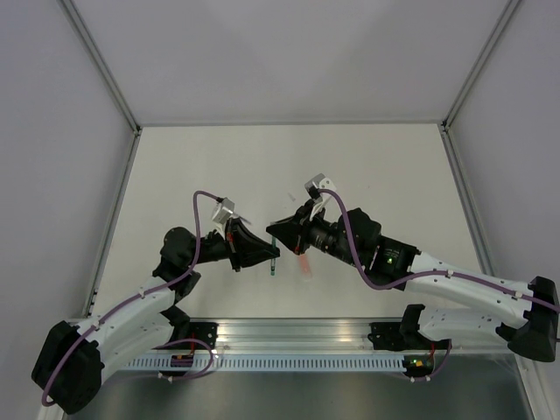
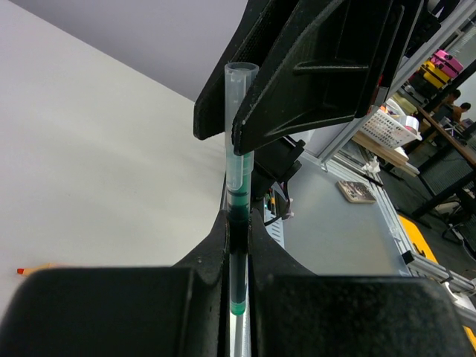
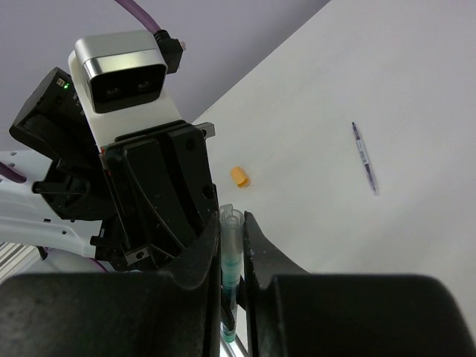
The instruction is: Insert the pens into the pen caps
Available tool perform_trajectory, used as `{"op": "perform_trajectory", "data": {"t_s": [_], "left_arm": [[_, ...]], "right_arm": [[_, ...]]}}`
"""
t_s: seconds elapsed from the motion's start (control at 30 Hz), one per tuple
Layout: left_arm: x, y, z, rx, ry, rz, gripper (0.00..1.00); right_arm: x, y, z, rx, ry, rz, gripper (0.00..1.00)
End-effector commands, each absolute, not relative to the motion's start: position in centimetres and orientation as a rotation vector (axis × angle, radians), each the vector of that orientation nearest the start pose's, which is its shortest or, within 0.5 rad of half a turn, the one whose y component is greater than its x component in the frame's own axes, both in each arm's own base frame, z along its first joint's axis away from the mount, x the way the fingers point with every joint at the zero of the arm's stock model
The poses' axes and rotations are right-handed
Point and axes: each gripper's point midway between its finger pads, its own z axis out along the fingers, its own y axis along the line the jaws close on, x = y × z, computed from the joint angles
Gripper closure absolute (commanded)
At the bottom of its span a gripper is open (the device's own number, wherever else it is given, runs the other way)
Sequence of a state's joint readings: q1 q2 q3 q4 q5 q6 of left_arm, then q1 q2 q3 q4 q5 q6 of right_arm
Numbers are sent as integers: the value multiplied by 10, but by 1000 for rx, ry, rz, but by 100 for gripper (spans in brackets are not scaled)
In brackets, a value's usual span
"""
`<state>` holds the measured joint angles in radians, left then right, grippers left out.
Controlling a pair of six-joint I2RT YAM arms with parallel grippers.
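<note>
From above, your left hand [image 1: 273, 253] and right hand [image 1: 273, 233] meet tip to tip over the middle of the desk [image 1: 394, 175]. The green pen [image 1: 273, 267] pokes out beneath them, and the orange pen [image 1: 302, 265] lies just beside it.

On your left wrist camera, the left hand's fingers are clamped on the green pen's dark barrel. Its clear, pale end rises beside the right hand's fingers.

On your right wrist camera, the right hand pinches that clear end. The orange cap [image 3: 239, 177] lies on the desk just beyond, and a thin dark pen [image 3: 364, 158] lies well apart.
</note>
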<state>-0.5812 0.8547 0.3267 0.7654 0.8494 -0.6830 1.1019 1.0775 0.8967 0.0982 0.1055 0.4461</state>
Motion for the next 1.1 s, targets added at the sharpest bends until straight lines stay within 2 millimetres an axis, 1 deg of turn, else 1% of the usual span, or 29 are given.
{"op": "perform_trajectory", "data": {"t_s": [0.0,0.27,0.33,0.37,0.4,0.43,0.47,0.5,0.53,0.6,0.63,0.67,0.7,0.73,0.77,0.8,0.83,0.87,0.9,0.93,0.97,1.03,1.07], "left_arm": [[126,-268,256,799,1393,-1591,98],[125,-267,254,800,1392,-1594,98],[127,-267,257,791,1389,-1588,98],[128,-268,255,784,1411,-1585,90],[130,-268,257,778,1415,-1579,73],[133,-268,257,765,1419,-1572,40],[134,-268,256,762,1424,-1566,27],[134,-268,257,763,1421,-1560,20],[135,-268,255,757,1429,-1554,10],[137,-268,250,751,1448,-1539,3],[139,-268,248,745,1457,-1526,0],[142,-267,246,737,1468,-1515,0],[144,-267,241,719,1504,-1503,0],[152,-266,238,673,1530,-1467,0],[160,-264,234,645,1549,-1421,0],[167,-261,223,603,1616,-1384,0],[182,-256,220,521,1647,-1305,0],[191,-252,213,479,1686,-1247,0],[198,-248,209,445,1711,-1206,0],[206,-243,204,394,1756,-1154,0],[210,-240,200,365,1782,-1129,0],[218,-232,191,299,1843,-1061,0],[222,-230,185,275,1876,-1036,0]], "right_arm": [[179,352,334,-471,1611,1114,100],[179,348,349,-461,1579,1115,100],[179,348,343,-471,1596,1103,100],[180,348,339,-471,1609,1089,100],[182,346,330,-479,1636,1063,100],[183,345,325,-479,1649,1047,100],[185,343,319,-478,1662,1026,100],[190,338,310,-468,1688,978,100],[194,334,307,-456,1701,948,100],[204,324,302,-431,1722,899,100],[216,312,292,-411,1763,838,100],[226,303,286,-390,1785,798,100],[232,295,275,-379,1829,764,100],[252,277,265,-315,1868,724,100],[257,275,250,-324,1923,731,100],[262,266,231,-314,1990,685,100],[271,254,218,-284,2035,634,100],[276,249,197,-282,2099,582,100],[278,244,182,-285,2146,550,100],[281,234,167,-266,2198,511,100],[280,229,149,-263,2246,491,100],[285,222,138,-232,2264,479,100],[284,218,129,-224,2287,467,100]]}}
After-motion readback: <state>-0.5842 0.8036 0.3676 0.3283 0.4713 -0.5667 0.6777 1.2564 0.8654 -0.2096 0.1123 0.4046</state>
